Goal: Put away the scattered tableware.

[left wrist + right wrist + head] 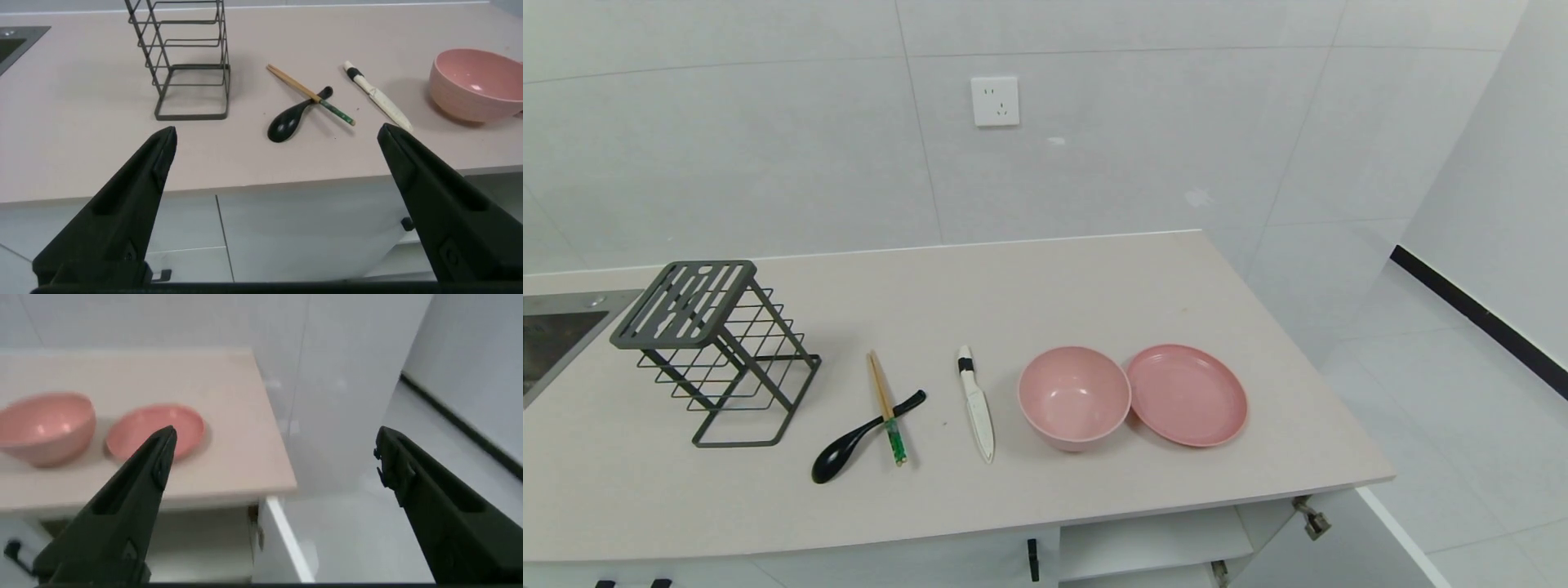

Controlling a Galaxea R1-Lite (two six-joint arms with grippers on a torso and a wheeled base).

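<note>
The spoon and chopsticks lie crossed on the worktop, dead ahead of the left pincer, which is wide open and empty. Grab one and you'll probably drag the other. Meanwhile the right pincer, also gaping and empty, faces the bowl and plate.

left hand and right hand gape wide (both alike).
</note>
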